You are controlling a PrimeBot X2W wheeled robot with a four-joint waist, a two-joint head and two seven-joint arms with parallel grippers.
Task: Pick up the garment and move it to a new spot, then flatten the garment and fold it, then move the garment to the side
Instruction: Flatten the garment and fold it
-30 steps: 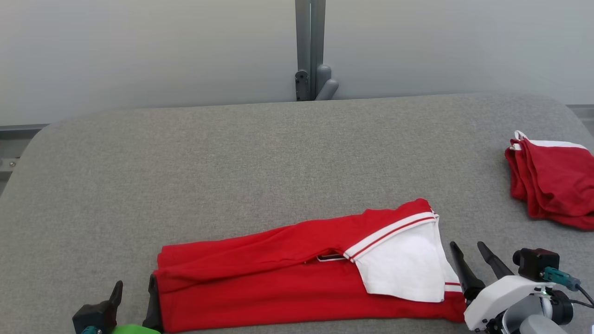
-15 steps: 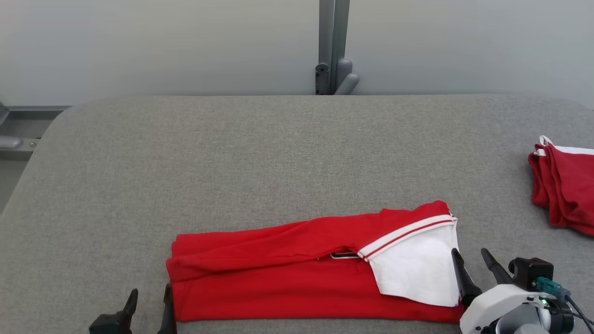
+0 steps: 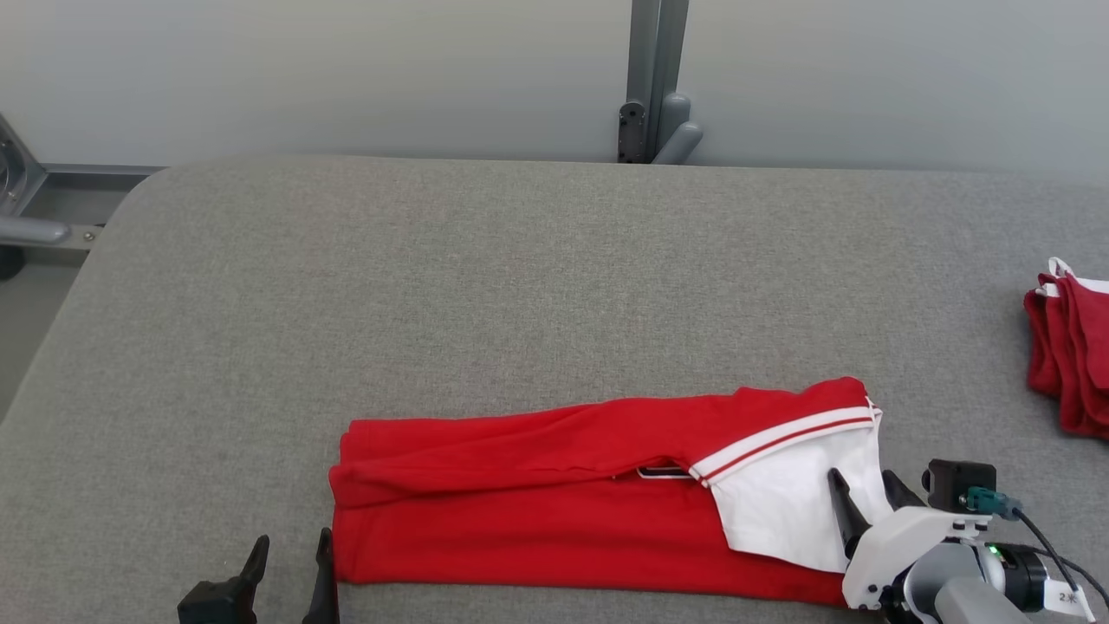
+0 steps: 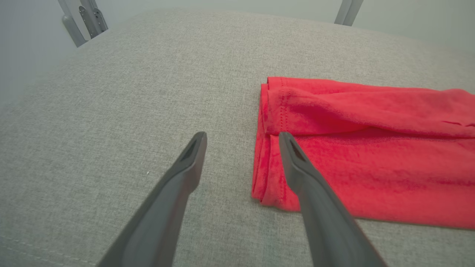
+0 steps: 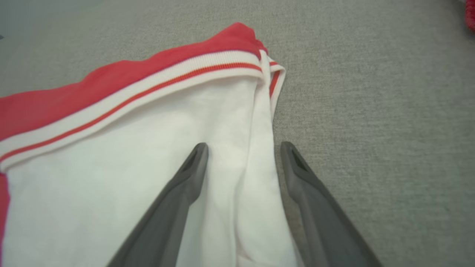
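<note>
Two loose ends are your main worry. The garment [image 3: 554, 511] lies folded into a long red strip close to the table's [image 3: 520, 286] near edge, a little right of the middle, and its layers are only resting on one another. If either side closes on the top layer alone, the fold will likely peel open as you lift. The white panel [image 3: 788, 511] at the right end looks loosest; a shallow bite there could pull it away from the red beneath. Lift one end ahead of the other and the strip may sag and skew. Watch too the red pile [image 3: 1070, 347] at the table's right edge: carrying the strip that way risks landing on it.

Your left gripper [image 3: 294, 537] sits low at the strip's left end, fingers spread and holding nothing. In its wrist view one finger lies over the stitched hem [image 4: 265, 122] and the other over bare table, so it straddles the end edge.

Your right gripper [image 3: 863, 475] is likewise spread wide and empty, angled down and inward at the right end. One finger is over the white cloth, the other just beside its outer edge above the table. Whether the tips touch the fabric I cannot tell.
</note>
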